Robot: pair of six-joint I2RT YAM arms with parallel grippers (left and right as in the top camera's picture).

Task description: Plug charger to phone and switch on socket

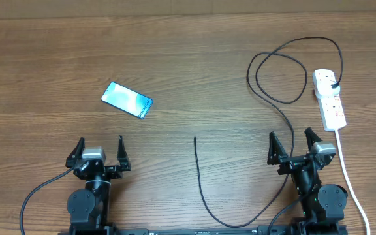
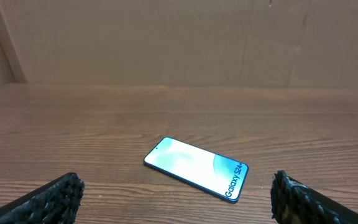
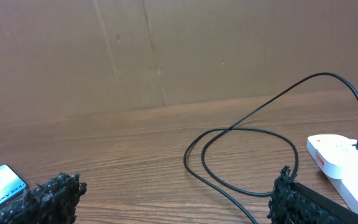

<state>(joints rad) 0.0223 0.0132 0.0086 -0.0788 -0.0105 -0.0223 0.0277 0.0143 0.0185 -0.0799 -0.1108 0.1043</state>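
Nearest: left pincer [image 1: 100,142] & right pincer [image 1: 290,136], at the bench [image 1: 175,52] near edge, both spread wide, nothing held. Progress, by my read: barely begun. Charger [image 1: 197,163] plug end sits in socket [image 1: 329,98] by the right edge; switch state too small to tell. Phone [image 1: 127,100] lies flat toward the left edge, well apart from connector tip [image 1: 195,139], loose mid-bench. Left to do: tip into phone, flip switch. Arms tucked low, wrists approx level, fingers aimed at far edge.

The socket [image 3: 342,157] partly off-frame (right wrist view)
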